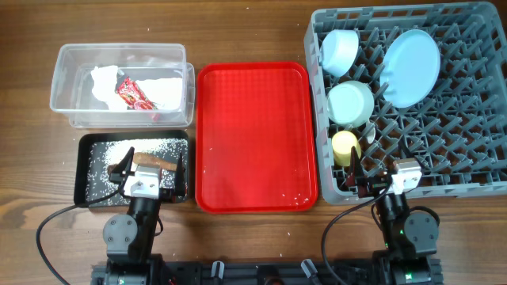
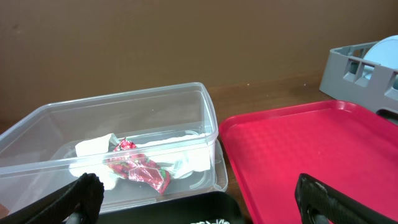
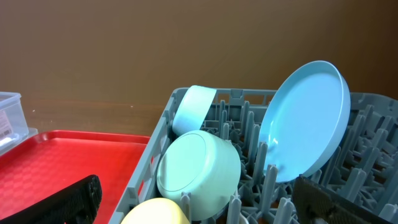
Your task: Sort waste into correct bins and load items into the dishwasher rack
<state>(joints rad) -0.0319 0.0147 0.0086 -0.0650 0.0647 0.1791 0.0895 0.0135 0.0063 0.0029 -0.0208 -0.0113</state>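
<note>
A red serving tray (image 1: 252, 134) lies flat at the middle of the wooden bench (image 1: 32, 150), its longer sides running from the near edge toward the far one. It has rounded corners, a raised rim and a finely textured floor that catches the light. The bench is brown, with darker grain running left to right. In the wrist views a plain brown wall (image 2: 155, 37) stands behind it.

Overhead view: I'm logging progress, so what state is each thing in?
Plate, on edge in the rack.
Far bowl and near bowl, tipped sideways in the rack.
Cup, set in the rack.
Tissue and wrapper, in the clear tub.
Crumbs and brown stick, in the black tray.
Left tool, open.
Right tool, open.
</note>
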